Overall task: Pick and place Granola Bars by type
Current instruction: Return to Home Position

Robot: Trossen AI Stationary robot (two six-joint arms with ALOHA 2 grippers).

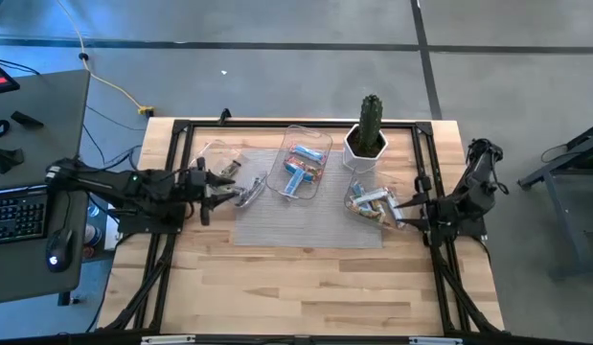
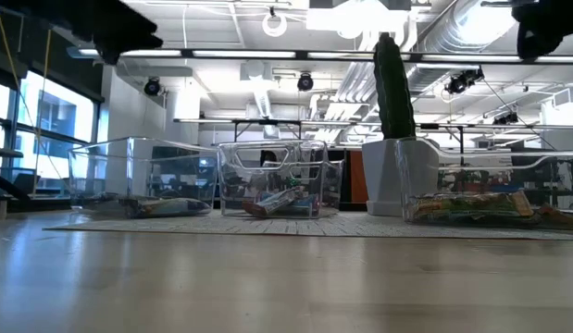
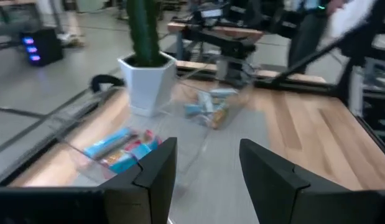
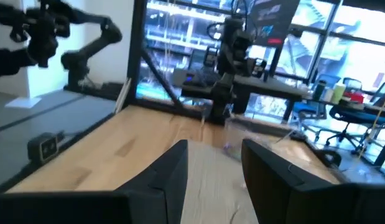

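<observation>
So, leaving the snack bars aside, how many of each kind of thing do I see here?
Clear bins: 3 (left bin, middle bin, right bin)
Potted cactus: 1
Grey mat: 1
Grippers: 2 (left gripper, right gripper, both open)
Total: 7

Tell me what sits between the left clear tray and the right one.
A third clear tray holding granola bars, some of them blue, sits between the left tray and the right tray. The high view shows it best.
</observation>
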